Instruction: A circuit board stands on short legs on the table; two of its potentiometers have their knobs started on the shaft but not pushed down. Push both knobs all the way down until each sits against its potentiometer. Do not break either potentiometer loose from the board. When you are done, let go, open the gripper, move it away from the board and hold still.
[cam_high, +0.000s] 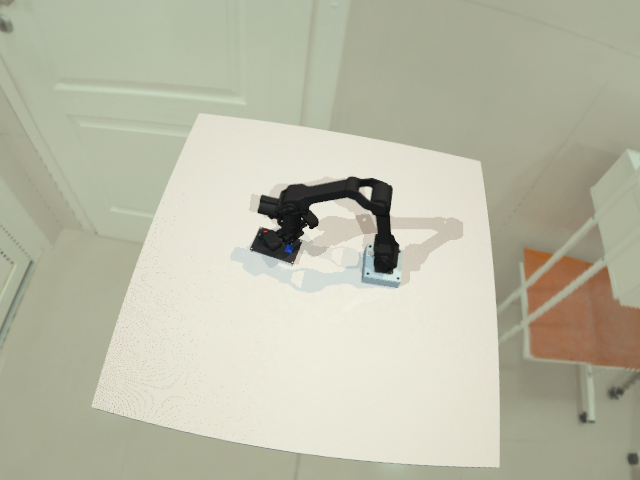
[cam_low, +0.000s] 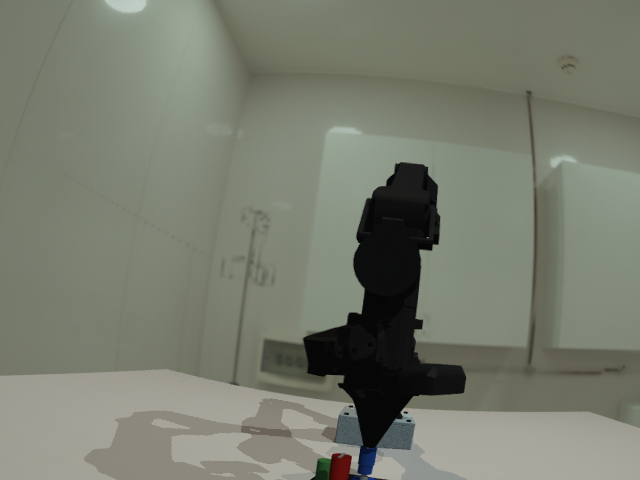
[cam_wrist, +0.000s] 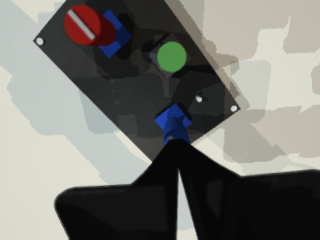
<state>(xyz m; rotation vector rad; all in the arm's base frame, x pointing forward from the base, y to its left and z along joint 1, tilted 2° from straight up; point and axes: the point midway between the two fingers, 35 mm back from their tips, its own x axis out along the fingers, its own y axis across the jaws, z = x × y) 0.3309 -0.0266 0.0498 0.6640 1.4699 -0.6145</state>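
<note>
The dark circuit board (cam_high: 261, 249) (cam_wrist: 100, 92) stands on the table. My gripper (cam_low: 369, 445) (cam_wrist: 175, 145) is shut and empty. Its joined fingertips meet the top of the blue knob (cam_low: 367, 458) (cam_wrist: 176, 133). A short bit of pale shaft shows under this knob in the exterior view, above its blue potentiometer (cam_wrist: 162, 120). The red knob (cam_low: 340, 466) (cam_wrist: 80, 26) has a white line on top and stands over another blue potentiometer (cam_wrist: 121, 36) at the board's other end. The bottom of the red knob is cut off in the exterior view, so its seating cannot be told.
A green round part (cam_low: 323, 468) (cam_wrist: 171, 56) stands on the board between the two knobs, off to one side. A small pale pin (cam_wrist: 199, 99) is near the blue potentiometer. The arm's base sits on a light blue-grey block (cam_high: 381, 278) (cam_low: 353, 434).
</note>
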